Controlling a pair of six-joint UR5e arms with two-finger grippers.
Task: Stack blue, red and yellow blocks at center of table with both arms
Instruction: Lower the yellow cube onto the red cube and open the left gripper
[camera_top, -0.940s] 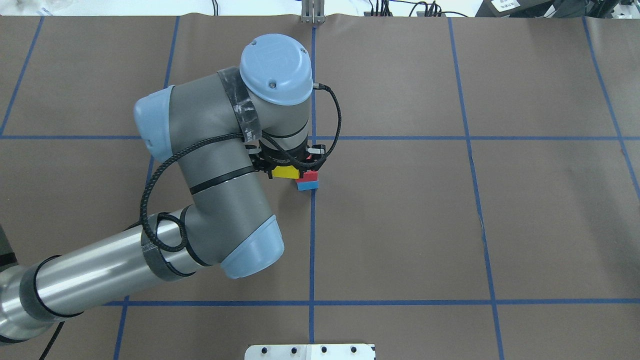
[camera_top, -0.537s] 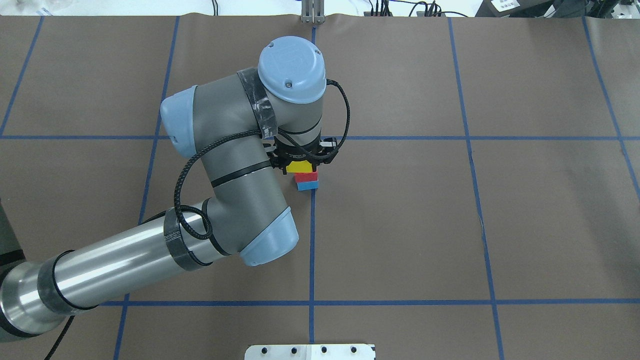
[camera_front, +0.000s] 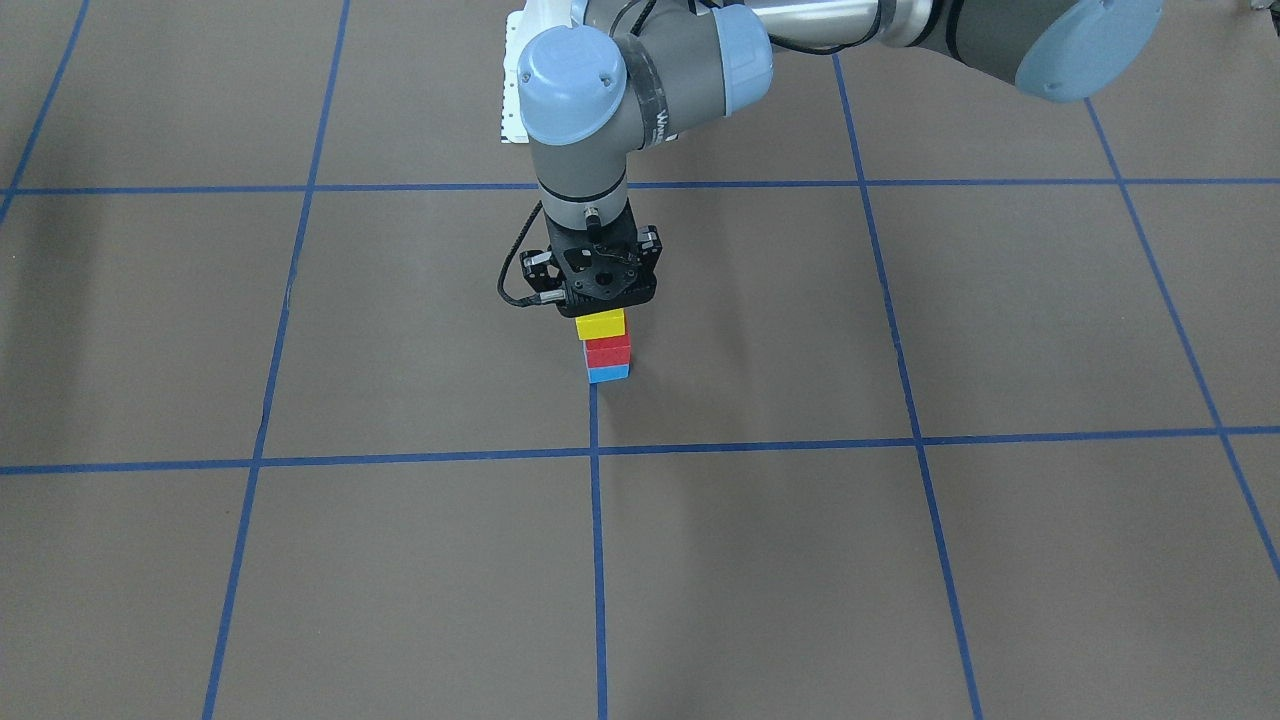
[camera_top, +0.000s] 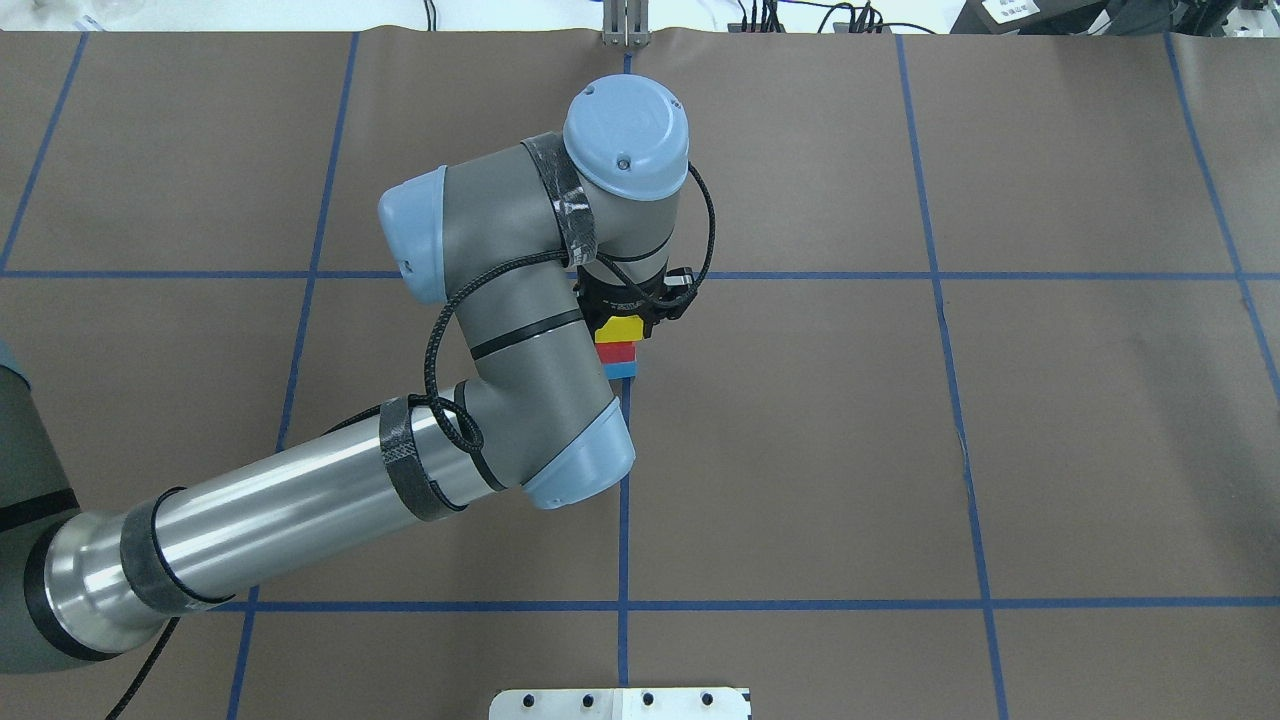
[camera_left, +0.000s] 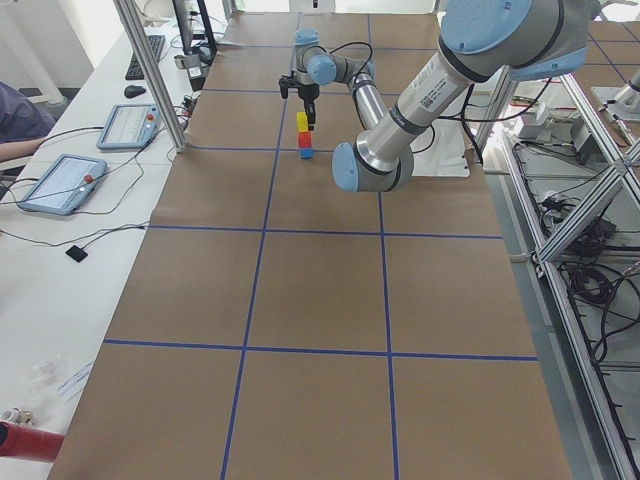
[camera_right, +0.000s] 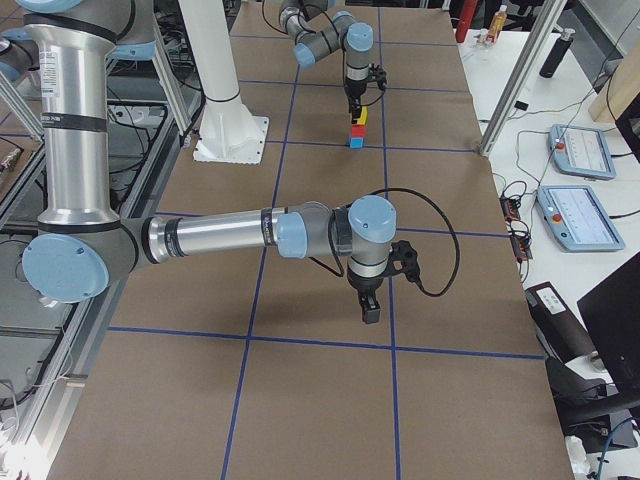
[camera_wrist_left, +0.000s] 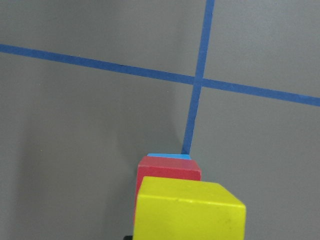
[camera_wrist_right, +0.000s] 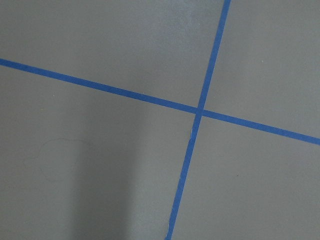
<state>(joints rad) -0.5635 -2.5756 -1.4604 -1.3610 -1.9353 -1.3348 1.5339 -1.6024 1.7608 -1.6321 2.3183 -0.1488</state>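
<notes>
A red block (camera_front: 608, 353) sits on a blue block (camera_front: 608, 374) at the table's centre, by the crossing of the blue tape lines. My left gripper (camera_front: 601, 312) is shut on a yellow block (camera_front: 600, 324) and holds it right on top of the red block, shifted slightly to one side. The overhead view shows the yellow block (camera_top: 620, 328) over the red block (camera_top: 616, 351) and the blue block (camera_top: 621, 370). The left wrist view shows yellow (camera_wrist_left: 190, 210) above red (camera_wrist_left: 169, 167). My right gripper (camera_right: 369, 310) hangs low over bare table far from the stack; I cannot tell whether it is open.
Brown paper with a blue tape grid (camera_top: 624, 500) covers the table. A white mounting plate (camera_top: 620, 703) lies at the robot-side edge. The left arm's elbow (camera_top: 580, 470) hangs over the table far to the side of the stack.
My left arm has moved right with the yellow block, from beside the red-on-blue stack to directly over it. The red and blue blocks have not moved.
</notes>
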